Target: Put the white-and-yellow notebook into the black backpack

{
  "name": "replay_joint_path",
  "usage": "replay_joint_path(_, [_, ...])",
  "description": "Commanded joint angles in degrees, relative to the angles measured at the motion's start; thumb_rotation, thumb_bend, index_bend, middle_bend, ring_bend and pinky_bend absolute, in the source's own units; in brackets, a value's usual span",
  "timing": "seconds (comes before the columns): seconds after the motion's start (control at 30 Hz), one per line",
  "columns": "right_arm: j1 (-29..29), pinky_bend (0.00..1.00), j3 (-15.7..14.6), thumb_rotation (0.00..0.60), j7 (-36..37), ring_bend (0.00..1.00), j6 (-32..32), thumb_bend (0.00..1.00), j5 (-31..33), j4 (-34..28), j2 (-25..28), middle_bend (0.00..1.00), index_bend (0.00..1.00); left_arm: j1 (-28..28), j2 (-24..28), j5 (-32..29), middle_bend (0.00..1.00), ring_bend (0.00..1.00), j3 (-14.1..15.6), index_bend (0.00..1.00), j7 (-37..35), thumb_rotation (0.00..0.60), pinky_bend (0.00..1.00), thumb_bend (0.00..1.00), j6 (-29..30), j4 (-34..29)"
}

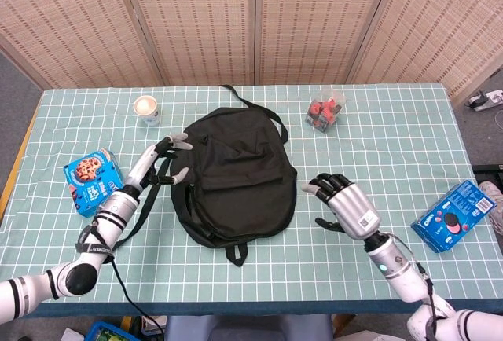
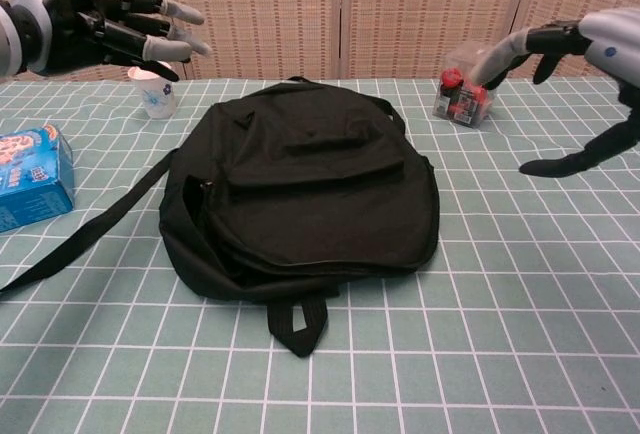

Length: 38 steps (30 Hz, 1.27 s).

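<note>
1. Black backpack [image 1: 236, 174]: lies flap down on the worktop [image 1: 377, 137], between the two robot hands; the notebook is not visible.
2. Left robot hand [image 1: 161, 158]: fingers spread wide, holding nothing, just beside the backpack's edge.
3. Right robot hand [image 1: 346, 206]: fingers apart, holding nothing, clear of the backpack.

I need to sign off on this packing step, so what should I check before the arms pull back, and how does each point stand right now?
1. Left robot hand open, holding nothing: ok.
2. Right robot hand open, off the bag: ok.
3. Black fabric backpack flap lying down: ok.
4. White-and-yellow notebook not showing outside it: ok.
5. Notebook fully seated inside: cannot tell.
6. Zip closed: cannot tell.
</note>
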Motion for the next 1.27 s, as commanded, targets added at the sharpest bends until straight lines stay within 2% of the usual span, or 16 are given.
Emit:
replay_joint_path(0.03, [-1.76,0.32,0.13,0.600,0.64,0.23,-0.07,0.00,1.93,-1.64,2.90,0.32,0.29,2.15,1.78,5.03,0.24,0.19,1.59,0.19,0.76,0.600,0.20,0.36,2.54,0.35])
replay_joint_path(0.23, [-3.12,0.32,0.41,0.600,4.17,0.23,-2.61,0.14,4.19,-3.09,8.98,0.32,0.29,5.73,2.36,14.69,0.24,0.19,6.25,0.22,5.03,0.600,0.16,0.36,9.16,4.64])
replay_joint_path(0.4, [-5.00,0.32,0.18,0.600,7.52,0.23,-3.69,0.27,5.70,-3.81,12.56,0.33,0.29,9.56,1.84,19.87,0.24,0.19,9.67,0.24,6.60,0.600,0.16,0.36,15.34,8.87])
replay_joint_path(0.67, [-9.78,0.35,-0.34,0.600,9.55,0.27,-2.01,0.32,7.20,-3.14,15.09,0.37,0.35,17.78,1.20,26.51,0.24,0.19,14.58,0.30,11.36,0.600,0.16,0.36,28.51,14.81])
replay_joint_path(0.87, [-13.71,0.35,0.47,0.600,9.35,0.28,1.70,0.35,8.26,-3.65,16.34,0.39,0.38,23.67,2.46,28.68,0.24,0.19,17.56,0.31,13.14,0.600,0.16,0.36,34.82,14.35])
replay_joint_path(1.03, [-16.41,0.35,0.90,0.600,9.52,0.29,4.02,0.38,8.31,-3.52,16.55,0.39,0.40,28.08,4.34,31.49,0.24,0.19,20.39,0.31,15.12,0.600,0.16,0.36,39.17,11.19])
replay_joint_path(1.27, [-18.67,0.35,0.98,0.600,9.87,0.29,4.57,0.39,7.93,-2.78,15.95,0.40,0.42,31.72,5.76,35.07,0.24,0.19,22.59,0.31,16.77,0.600,0.16,0.36,42.61,7.86])
